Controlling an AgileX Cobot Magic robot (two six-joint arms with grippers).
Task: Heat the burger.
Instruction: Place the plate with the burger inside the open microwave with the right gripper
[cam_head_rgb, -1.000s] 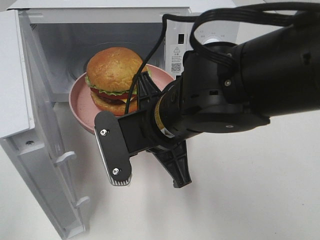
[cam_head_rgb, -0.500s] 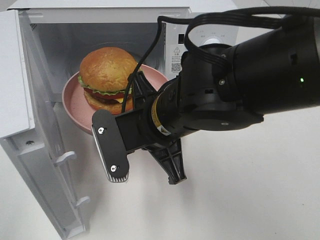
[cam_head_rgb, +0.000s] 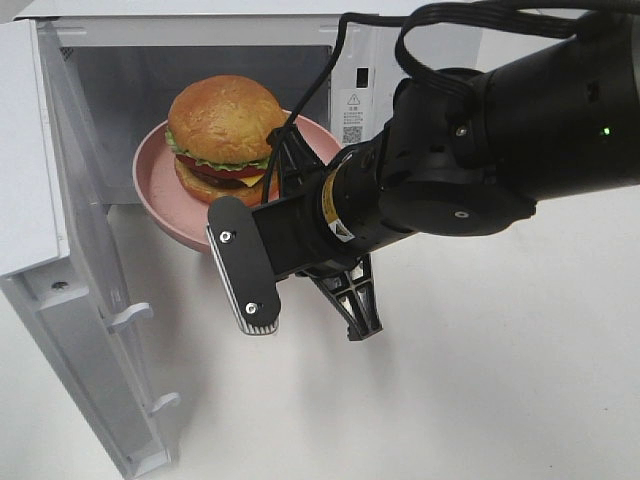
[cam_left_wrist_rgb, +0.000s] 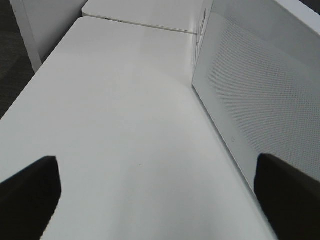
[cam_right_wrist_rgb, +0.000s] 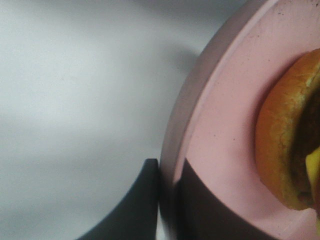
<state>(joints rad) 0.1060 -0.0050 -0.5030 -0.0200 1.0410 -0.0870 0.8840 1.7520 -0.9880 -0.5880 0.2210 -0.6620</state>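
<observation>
The burger (cam_head_rgb: 225, 125), with a golden-brown bun, lettuce, tomato and a dark patty, sits on a round pink plate (cam_head_rgb: 155, 185) at the mouth of the open white microwave (cam_head_rgb: 130, 90). My right gripper (cam_right_wrist_rgb: 167, 200) is shut on the plate's near rim (cam_right_wrist_rgb: 220, 115), one dark finger under it and one on top, and the burger's bun edge (cam_right_wrist_rgb: 285, 145) is close by. In the high view the right arm (cam_head_rgb: 450, 170) hides most of that grip. My left gripper (cam_left_wrist_rgb: 159, 195) stands open over bare table, beside the microwave's side wall (cam_left_wrist_rgb: 260, 90), holding nothing.
The microwave door (cam_head_rgb: 80, 300) hangs open to the left, reaching toward the table's front. Its control panel (cam_head_rgb: 355, 100) is just right of the cavity. The white table (cam_head_rgb: 480, 380) stretches to the right and front.
The plate with the burger swung slightly left, then came back right and a little higher toward the cavity. The right arm followed. The grip stayed shut.
</observation>
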